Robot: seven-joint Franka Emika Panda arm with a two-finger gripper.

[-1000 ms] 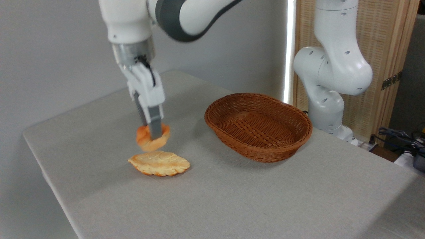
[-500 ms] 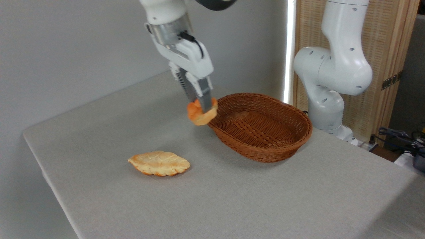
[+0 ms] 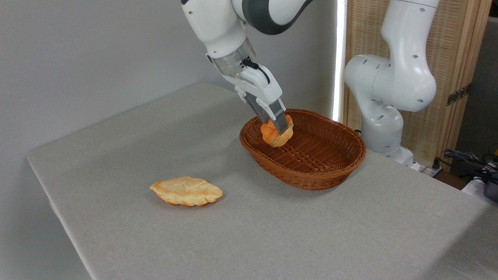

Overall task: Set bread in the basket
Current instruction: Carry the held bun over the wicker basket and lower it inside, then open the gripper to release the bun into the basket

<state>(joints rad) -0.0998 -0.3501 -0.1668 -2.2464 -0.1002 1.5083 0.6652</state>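
The bread (image 3: 272, 136), a small orange-golden knotted bun, hangs over the left part of the basket (image 3: 311, 180), inside its rim line. My gripper (image 3: 279, 128) is part open on the bun, its fingers slanting down from the upper left. One grey finger covers part of the bun's top. The basket is oval, reddish-brown wicker, and stands at the back right of the table. Whether the bun touches the basket floor is not clear.
A flat, pale leaf-shaped pastry (image 3: 186, 191) lies on the grey table (image 3: 249, 233) to the front left. The arm's white base (image 3: 385, 112) stands behind the basket at the right, with cables (image 3: 470, 161) at the far right.
My gripper has carried the bun from beside the pastry rightward, from outside the basket's left rim to over its inside. The pastry and basket have not moved.
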